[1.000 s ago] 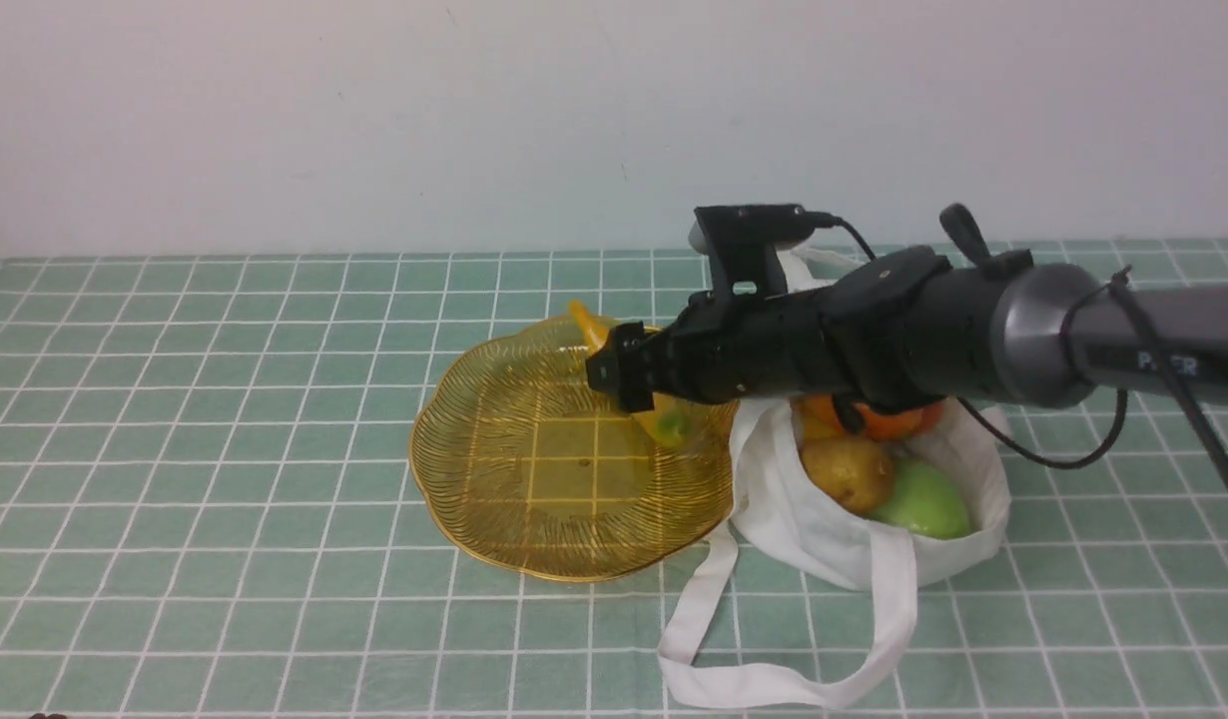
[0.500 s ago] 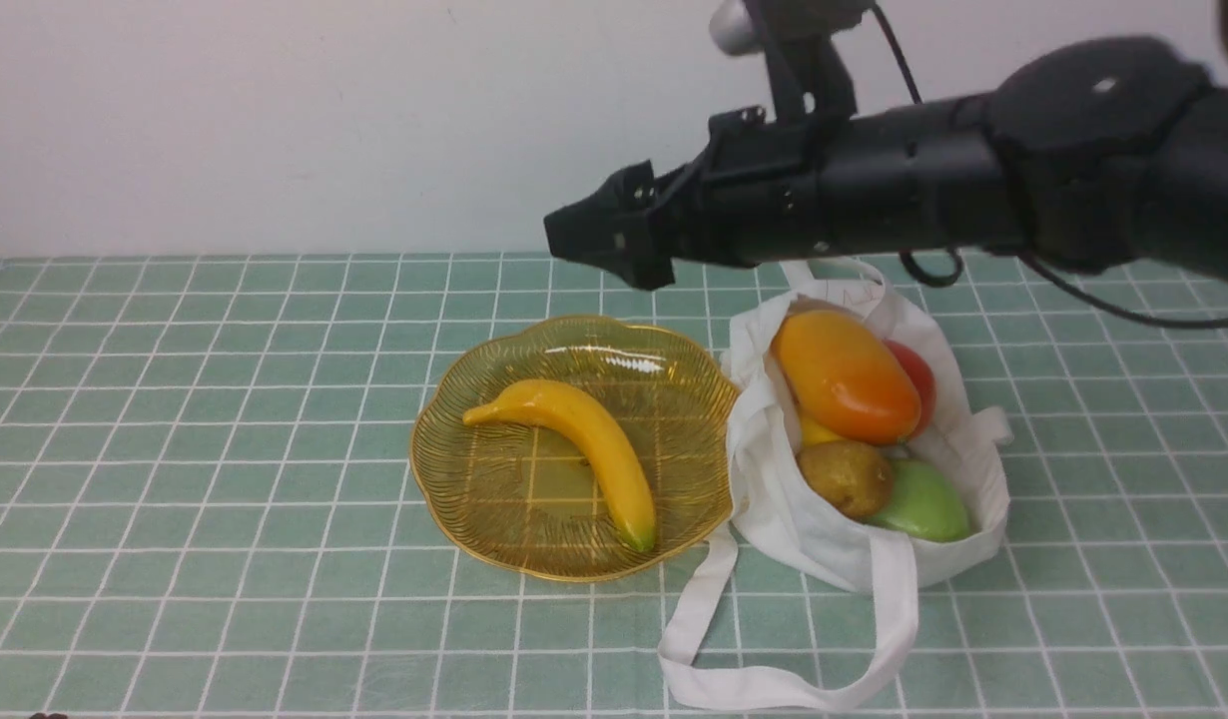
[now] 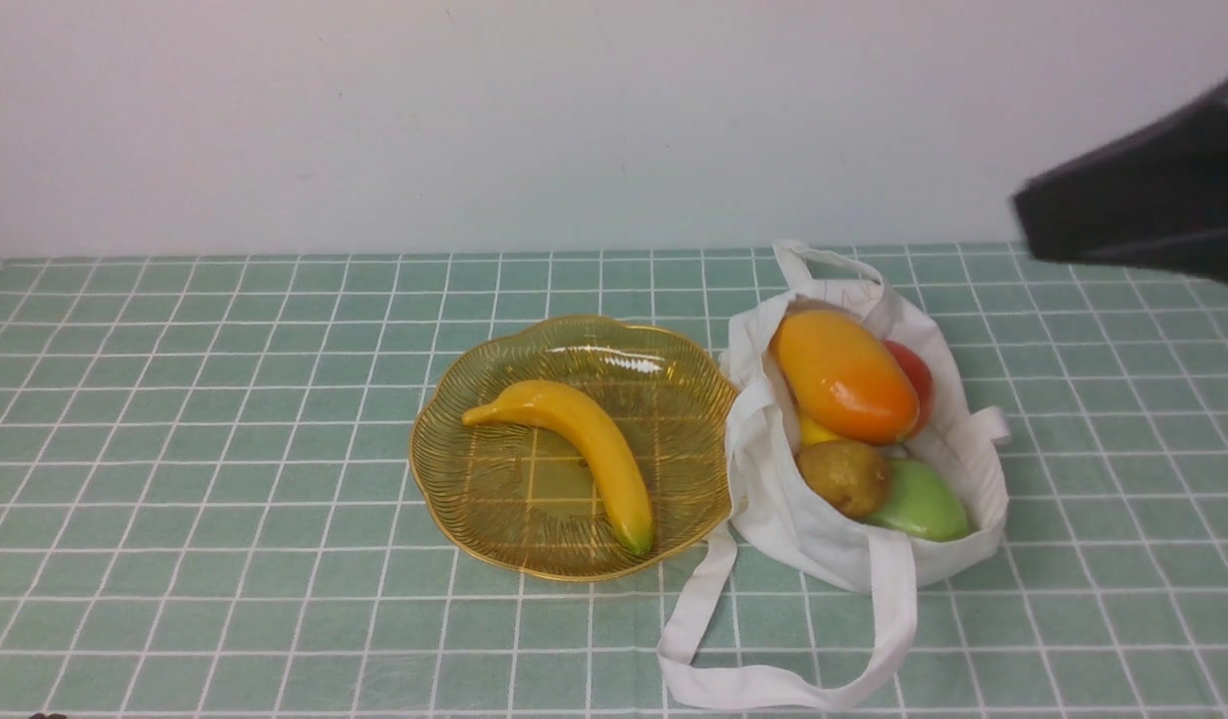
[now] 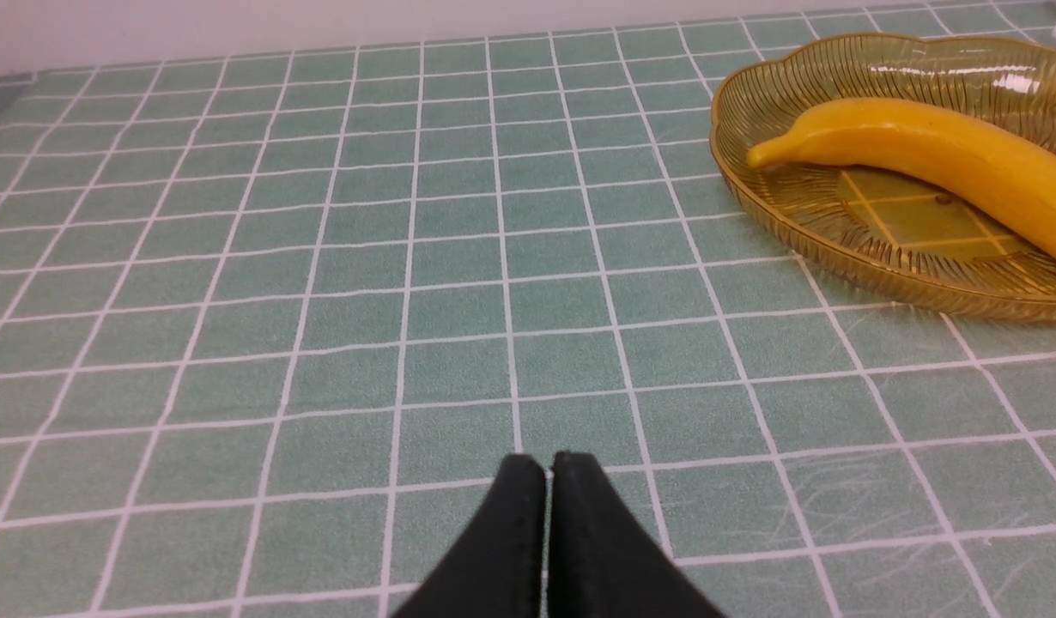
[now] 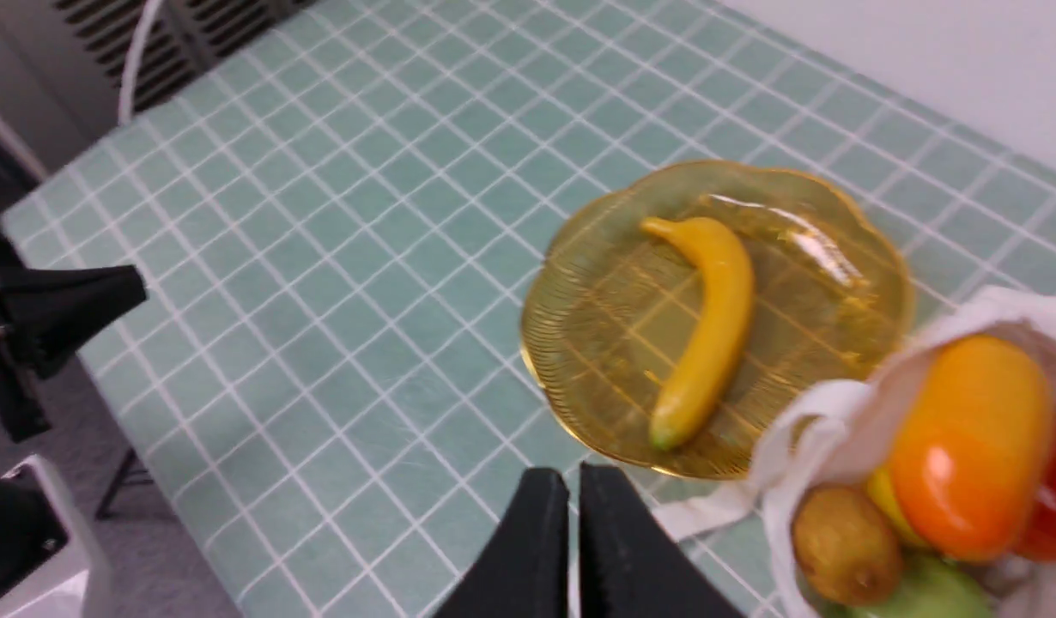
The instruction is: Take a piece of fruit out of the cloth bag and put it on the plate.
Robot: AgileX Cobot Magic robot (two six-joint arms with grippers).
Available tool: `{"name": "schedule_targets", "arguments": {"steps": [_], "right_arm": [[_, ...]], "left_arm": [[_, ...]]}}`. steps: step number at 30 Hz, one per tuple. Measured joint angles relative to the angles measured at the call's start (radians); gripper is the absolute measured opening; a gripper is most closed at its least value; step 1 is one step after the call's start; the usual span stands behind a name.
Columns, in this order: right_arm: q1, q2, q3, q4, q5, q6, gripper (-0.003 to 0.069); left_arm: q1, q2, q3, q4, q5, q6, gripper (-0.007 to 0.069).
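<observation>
Banana (image 3: 574, 444): long, yellow, green-tipped and glossy. It lies flat inside the plate (image 3: 444, 479), fully out of the cloth bag (image 3: 774, 509) and touching neither gripper. Plate: amber, see-through, wavy-rimmed, and just beside the bag. Bag: white, slumped open, with its straps trailing toward the front of the table. It holds a mango (image 3: 844, 374), a red fruit (image 3: 919, 379), a brown pear (image 3: 846, 477) and a green fruit (image 3: 923, 504). Task status, as a judgement: one fruit is out and on the plate, so the placing looks done and little seems left beyond parking the arm. Right gripper (image 5: 573, 476): fingers pressed together, holding nothing, raised well above the table. Left gripper (image 4: 548, 463): fingers together, empty, low over bare cloth and well apart from the plate. Surface: a flat green tablecloth (image 3: 225, 449) with a white grid. Room: a plain pale wall (image 3: 374, 120) behind, and in the right wrist view a slatted vent (image 5: 150, 26) and grey floor (image 5: 176, 558) off the table's edge.
</observation>
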State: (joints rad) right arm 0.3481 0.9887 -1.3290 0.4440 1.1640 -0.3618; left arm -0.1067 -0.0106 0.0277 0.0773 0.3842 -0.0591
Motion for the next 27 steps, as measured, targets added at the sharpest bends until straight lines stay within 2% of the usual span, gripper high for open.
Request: {"name": "schedule_targets", "arguments": {"steps": [2, 5, 11, 13, 17, 21, 27], "right_arm": [[-0.001, -0.118, 0.059, -0.07, -0.026, 0.059, -0.0012], [-0.001, -0.293, 0.187, -0.136, -0.114, 0.082, -0.0013], [-0.001, -0.667, 0.572, -0.148, -0.531, 0.067, -0.0013], [-0.001, -0.799, 0.745, -0.144, -0.77, 0.058, -0.0013], [-0.001, -0.843, 0.908, -0.143, -0.974, 0.044, -0.0013], [-0.001, -0.844, 0.959, -0.139, -1.052, 0.044, -0.0013], [-0.001, -0.844, 0.96, -0.136, -1.074, 0.044, -0.0013]], "left_arm": [[0.0, 0.0, 0.0, 0.0, 0.0, 0.0, -0.0008], [0.0, 0.0, 0.0, 0.0, 0.0, 0.0, -0.0008], [0.0, 0.0, 0.0, 0.0, 0.0, 0.0, -0.0008], [0.0, 0.0, 0.0, 0.0, 0.0, 0.0, -0.0008], [0.0, 0.0, 0.0, 0.0, 0.0, 0.0, -0.0008], [0.0, 0.0, 0.0, 0.0, 0.0, 0.0, -0.0008], [0.0, 0.0, 0.0, 0.0, 0.0, 0.0, -0.0008]]}}
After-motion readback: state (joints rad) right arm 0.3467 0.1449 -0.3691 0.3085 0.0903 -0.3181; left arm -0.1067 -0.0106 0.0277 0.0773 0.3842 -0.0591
